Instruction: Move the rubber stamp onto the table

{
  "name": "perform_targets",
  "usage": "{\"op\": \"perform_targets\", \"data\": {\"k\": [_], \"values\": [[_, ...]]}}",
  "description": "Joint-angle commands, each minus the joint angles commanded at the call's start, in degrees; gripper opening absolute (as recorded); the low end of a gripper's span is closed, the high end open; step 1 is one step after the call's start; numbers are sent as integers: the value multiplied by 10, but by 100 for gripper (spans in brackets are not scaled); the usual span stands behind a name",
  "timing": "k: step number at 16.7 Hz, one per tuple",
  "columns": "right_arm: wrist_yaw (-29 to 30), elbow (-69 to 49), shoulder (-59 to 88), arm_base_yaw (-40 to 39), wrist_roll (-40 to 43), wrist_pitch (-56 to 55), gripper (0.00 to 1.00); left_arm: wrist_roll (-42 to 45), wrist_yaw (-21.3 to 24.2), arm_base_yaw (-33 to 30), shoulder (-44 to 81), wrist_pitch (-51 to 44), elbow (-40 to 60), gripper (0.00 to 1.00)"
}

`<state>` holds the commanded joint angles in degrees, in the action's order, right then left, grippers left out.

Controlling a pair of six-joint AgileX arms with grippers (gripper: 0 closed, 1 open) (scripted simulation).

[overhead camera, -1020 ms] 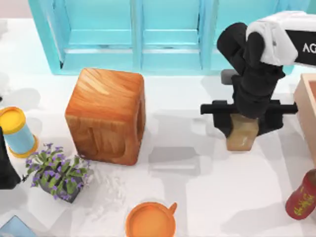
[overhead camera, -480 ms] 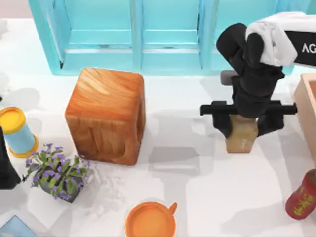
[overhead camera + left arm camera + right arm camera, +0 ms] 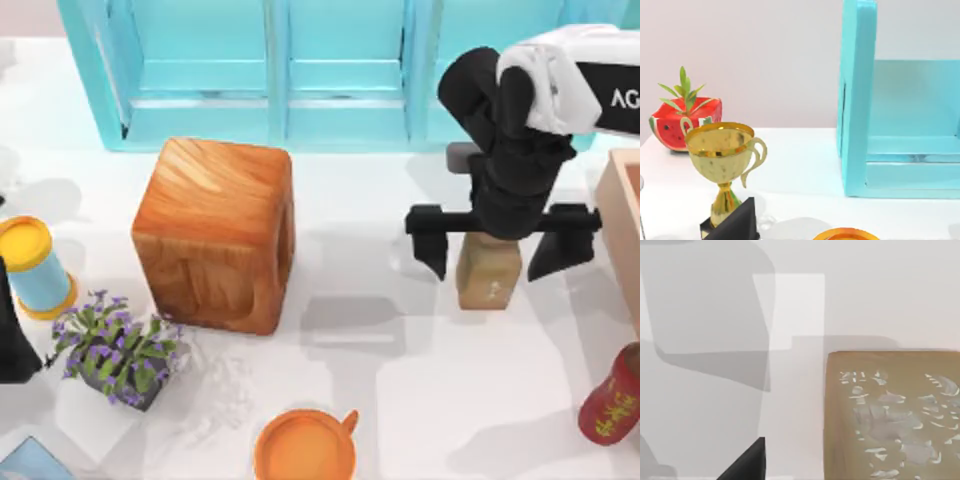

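Note:
The rubber stamp (image 3: pixel 488 275), a small pale tan block, stands upright on the white table (image 3: pixel 400 390) right of centre. My right gripper (image 3: pixel 492 266) hangs directly over it, open, with one black finger on each side and clear of the block. In the right wrist view the stamp (image 3: pixel 892 415) shows close up on the white surface, with one dark fingertip (image 3: pixel 747 462) well apart from it. My left arm (image 3: pixel 12 330) is parked at the table's left edge.
A large orange-brown cube (image 3: pixel 215 235) stands left of centre before the turquoise shelf (image 3: pixel 340 70). A yellow-blue can (image 3: pixel 35 265) and a purple plant (image 3: pixel 118 350) are at the left. An orange cup (image 3: pixel 305 447) sits in front. A red bottle (image 3: pixel 612 400) and a wooden box edge (image 3: pixel 622 220) are at the right.
The right gripper's fingers have spread apart and let go of the stamp, which now stands free on the table. The left arm has not moved.

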<state>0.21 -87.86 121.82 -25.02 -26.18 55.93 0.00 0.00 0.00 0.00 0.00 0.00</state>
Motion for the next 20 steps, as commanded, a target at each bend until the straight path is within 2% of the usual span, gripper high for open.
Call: {"op": "perform_targets", "data": {"k": [7,16,20], "values": [[0,-22,0,1,0,22,100,0,0,0,0,0,0,100],[-1,-261,-13,2,2,285,100,0,0,0,0,0,0,100],[0,-310,-23,4,3,333,100,0,0,0,0,0,0,100]]}}
